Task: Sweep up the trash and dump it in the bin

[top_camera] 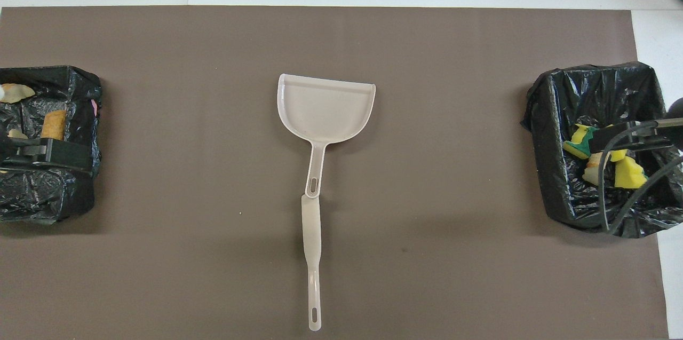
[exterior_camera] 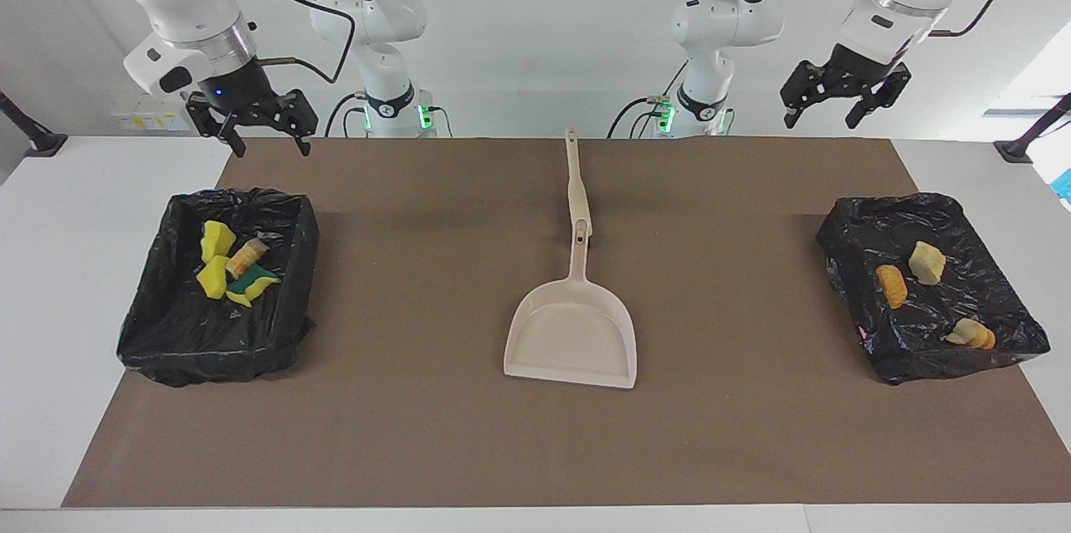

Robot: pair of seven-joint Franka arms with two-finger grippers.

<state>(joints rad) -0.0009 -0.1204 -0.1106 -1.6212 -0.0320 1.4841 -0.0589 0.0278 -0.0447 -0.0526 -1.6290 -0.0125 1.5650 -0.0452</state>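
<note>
I am looking at a worktop point(exterior_camera: 535, 449) where the trash is already lying inside two black-lined bins, none of it loose on the brown mat. The yellow-and-green sponges point(exterior_camera: 219, 263) are sitting with one brown lump in the bin point(exterior_camera: 167, 332) at the right arm's end; the three bread lumps point(exterior_camera: 908, 274) are resting in the bin point(exterior_camera: 920, 366) at the left arm's end.

The right end effector point(exterior_camera: 261, 125) is hanging with its fingers spread and empty high above the sponge bin. The left end effector point(exterior_camera: 843, 98) is raised, also spread and holding nothing, above the bread bin.

The dustpan point(exterior_camera: 571, 332) is lying midway between the arms, pan mouth pointing away from the robots. The brush handle point(exterior_camera: 574, 181) is continuing that line toward them, so one long axis is running straight out from the robots. Neither arm is clearly closer to it. I am judging the sweeping finished, with both tools set down.
</note>
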